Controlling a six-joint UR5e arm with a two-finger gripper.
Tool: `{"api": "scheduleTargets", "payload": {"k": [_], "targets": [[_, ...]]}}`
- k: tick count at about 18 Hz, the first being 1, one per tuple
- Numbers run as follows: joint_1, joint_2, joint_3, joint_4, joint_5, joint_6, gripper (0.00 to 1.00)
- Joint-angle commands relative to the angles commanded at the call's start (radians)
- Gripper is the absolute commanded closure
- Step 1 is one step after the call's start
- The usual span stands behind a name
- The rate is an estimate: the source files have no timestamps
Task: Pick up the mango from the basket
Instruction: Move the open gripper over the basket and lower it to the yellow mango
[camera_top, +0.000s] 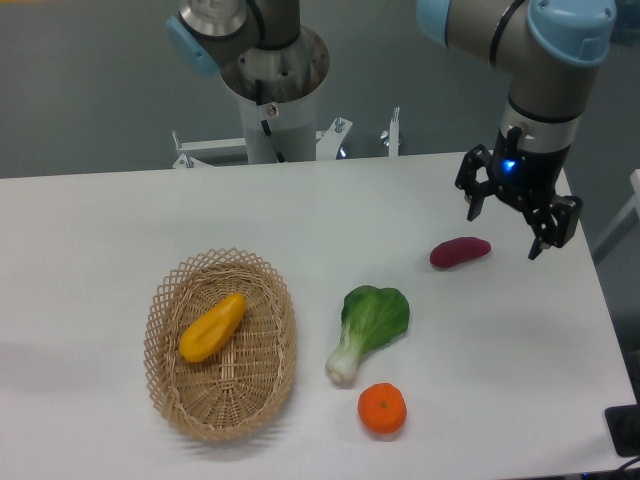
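Note:
A yellow-orange mango (212, 327) lies slanted inside the oval tan wicker basket (271, 375) at the front left of the white table. My gripper (507, 232) hangs far to the right, above the table's right side, well away from the basket. Its two dark fingers are spread apart and hold nothing. A dark red-purple vegetable lies just below and left of the fingers.
The red-purple oblong vegetable (460, 252) rests on the table at the right. A green bok choy (367, 328) lies in the middle, with a round orange (382, 409) in front of it. The arm's base column (273, 90) stands behind the table's far edge.

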Motion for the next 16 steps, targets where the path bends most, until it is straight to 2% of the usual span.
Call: {"api": "scheduleTargets", "payload": {"k": [2,7,10,16], "targets": [[-0.002,0.003,-0.026,0.003,0.0,0.0,0.0],[-0.014,0.028,-0.035,-0.002,-0.002,-0.012,0.0],[-0.047,0.035,-0.044,-0.002,-0.009,-0.118,0.0],[-0.172,0.037,-0.054,0.005,-0.006,-0.398,0.0]]}}
